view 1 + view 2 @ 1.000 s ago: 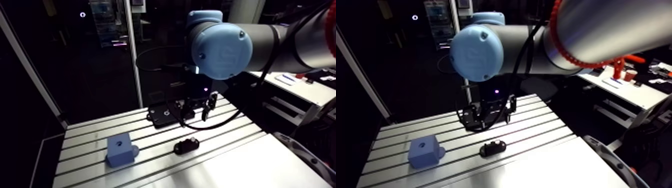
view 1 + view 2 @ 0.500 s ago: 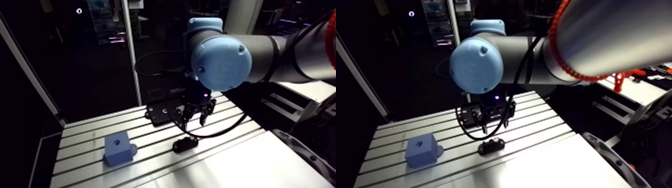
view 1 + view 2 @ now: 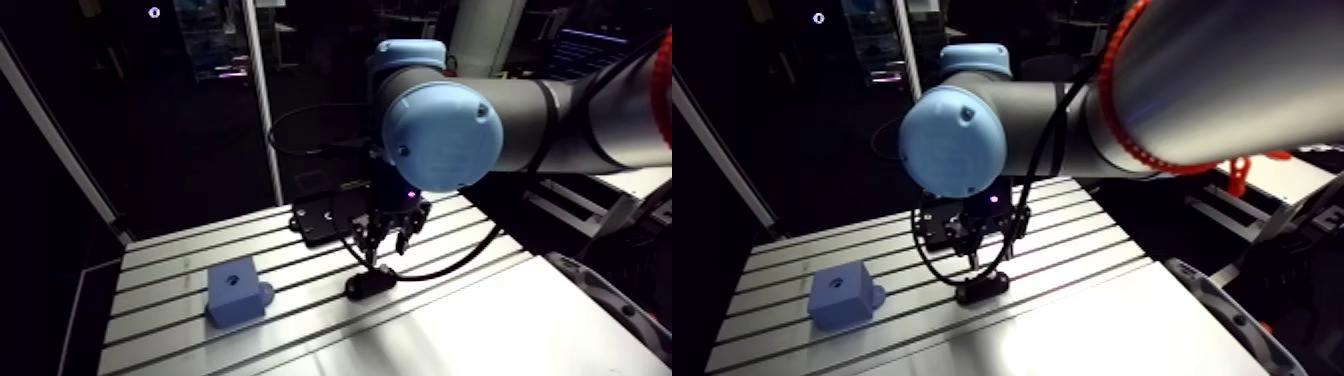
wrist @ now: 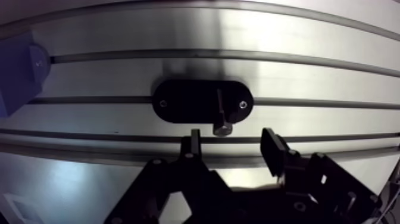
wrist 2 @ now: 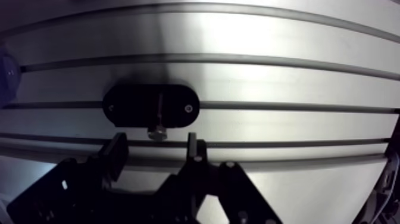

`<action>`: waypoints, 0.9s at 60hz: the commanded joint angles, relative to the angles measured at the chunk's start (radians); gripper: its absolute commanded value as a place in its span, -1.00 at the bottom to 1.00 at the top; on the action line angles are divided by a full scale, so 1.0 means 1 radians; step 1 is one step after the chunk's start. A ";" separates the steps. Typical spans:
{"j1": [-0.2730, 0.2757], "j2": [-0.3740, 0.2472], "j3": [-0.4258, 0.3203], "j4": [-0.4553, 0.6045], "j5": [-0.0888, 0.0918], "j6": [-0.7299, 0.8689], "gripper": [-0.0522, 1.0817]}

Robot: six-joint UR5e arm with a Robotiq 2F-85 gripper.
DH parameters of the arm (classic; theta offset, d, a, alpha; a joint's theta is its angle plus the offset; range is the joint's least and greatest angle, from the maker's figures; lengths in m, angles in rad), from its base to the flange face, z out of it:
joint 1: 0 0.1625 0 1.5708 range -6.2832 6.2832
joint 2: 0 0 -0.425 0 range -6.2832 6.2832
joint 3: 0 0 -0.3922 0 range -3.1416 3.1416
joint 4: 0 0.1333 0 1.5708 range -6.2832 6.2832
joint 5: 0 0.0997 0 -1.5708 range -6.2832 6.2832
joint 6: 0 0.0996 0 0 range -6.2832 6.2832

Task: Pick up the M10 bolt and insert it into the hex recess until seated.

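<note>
M10 bolt [image 4: 221,116], a small dull-grey metal one with a thin shank and a wider head, stands upright in a black oval holder plate [image 4: 184,101]. The plate sits on the slotted aluminium table [image 4: 297,36]. The bolt's head is at the top, raised above the plate. The pincer is released and empty, with its two black fingers [image 4: 194,143] spread apart. The bolt is just ahead of their tips, roughly on the line that runs between them.

The step in hand looks like the final approach for the pick. To do it well, the gripper should probably go down so that the pads come to either side of the upright bolt. It should then go on down until the tips almost meet the plate, and close gently. The closing line already runs across the shank, so little wrist turn seems needed. A grip that is off-centre could tilt the bolt in the plate.

A blue plastic block [image 3: 237,290] with a hole in its top stands well apart along the table. It is likely the target, though I cannot tell whether the hole is hexagonal.

In the arm view the wrist hangs below a light-blue joint cap [image 3: 440,120], with the gripper pointing straight down over the plate and close above it.
</note>
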 commanded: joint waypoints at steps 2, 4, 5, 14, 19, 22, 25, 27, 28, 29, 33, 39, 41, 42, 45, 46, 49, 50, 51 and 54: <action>0.000 0.010 0.004 -0.006 0.000 -0.002 -0.19; 0.000 0.011 0.005 -0.008 0.000 -0.004 -0.19; 0.001 0.013 0.005 -0.013 0.000 -0.004 -0.18; 0.000 0.019 0.008 -0.023 -0.002 -0.005 -0.13; 0.000 0.019 0.010 -0.023 -0.002 -0.005 -0.13; 0.000 0.019 0.014 -0.023 -0.002 -0.005 -0.13; 0.000 0.019 0.016 -0.023 -0.002 -0.004 -0.13; 0.000 0.019 0.016 -0.023 -0.002 -0.005 -0.12; 0.000 0.019 0.019 -0.023 -0.002 -0.004 -0.12; 0.000 0.019 0.019 -0.023 -0.002 -0.004 -0.12; 0.001 0.019 0.019 -0.023 -0.002 -0.004 -0.12; 0.000 0.019 0.021 -0.023 -0.002 -0.003 -0.11; 0.000 0.019 0.021 -0.024 -0.002 -0.002 -0.10; 0.000 0.019 0.021 -0.023 -0.002 -0.001 -0.09; 0.000 0.019 0.021 -0.023 -0.002 -0.001 -0.08; 0.000 0.019 0.021 -0.023 -0.002 -0.002 -0.08; 0.001 0.019 0.022 -0.023 -0.002 -0.001 -0.08; 0.002 0.019 0.023 -0.024 -0.002 -0.001 -0.08; 0.002 0.019 0.023 -0.024 -0.002 -0.001 -0.08; 0.002 0.019 0.024 -0.023 -0.002 -0.001 -0.07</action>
